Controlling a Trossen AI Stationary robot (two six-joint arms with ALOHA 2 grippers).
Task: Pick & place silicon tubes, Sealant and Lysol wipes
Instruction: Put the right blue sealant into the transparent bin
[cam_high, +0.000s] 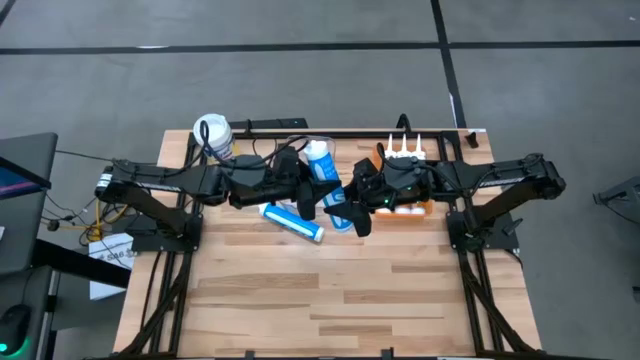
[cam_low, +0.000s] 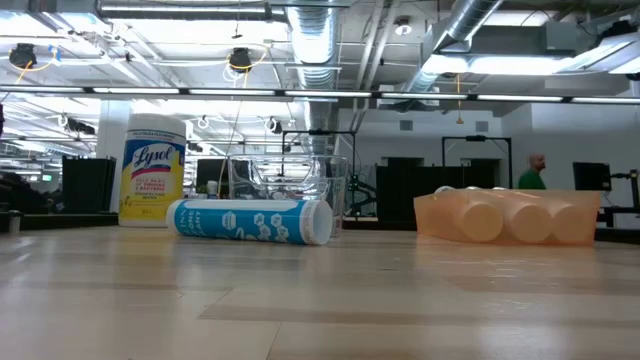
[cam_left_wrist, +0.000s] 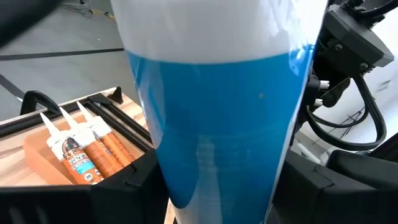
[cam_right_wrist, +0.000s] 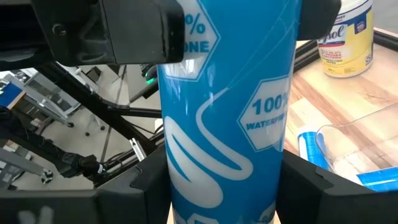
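Note:
A blue silicon tube (cam_high: 341, 219) with a white upper part hangs high over the table's middle, between my two arms. My left gripper (cam_left_wrist: 224, 193) comes from the left and my right gripper (cam_right_wrist: 227, 193) from the right; both are shut on it. A second blue tube (cam_low: 250, 220) lies on its side on the table. The Lysol wipes (cam_low: 152, 170), a yellow-labelled canister, stand upright at the far left. Sealant tubes (cam_left_wrist: 81, 158) lie in an orange tray (cam_low: 510, 218) at the far right. The low view shows no gripper. My left gripper pinches the tube's blue body (cam_left_wrist: 186, 180) between its two fingers, just below the white part. The fingers come level from the table's left and lie across the tube, which is clear of the table. My right gripper pinches the tube's printed blue body (cam_right_wrist: 186, 186) between its two fingers, coming from the table's right, across the tube. The left gripper's dark finger (cam_right_wrist: 112, 31) sits on the same tube farther along. The tube is lifted clear.
A clear plastic bin (cam_low: 290, 190) stands at the far middle, behind the lying tube and next to the wipes. The wooden table (cam_high: 350, 300) has bare boards toward its near edge. A person (cam_low: 535, 170) stands far off in the room.

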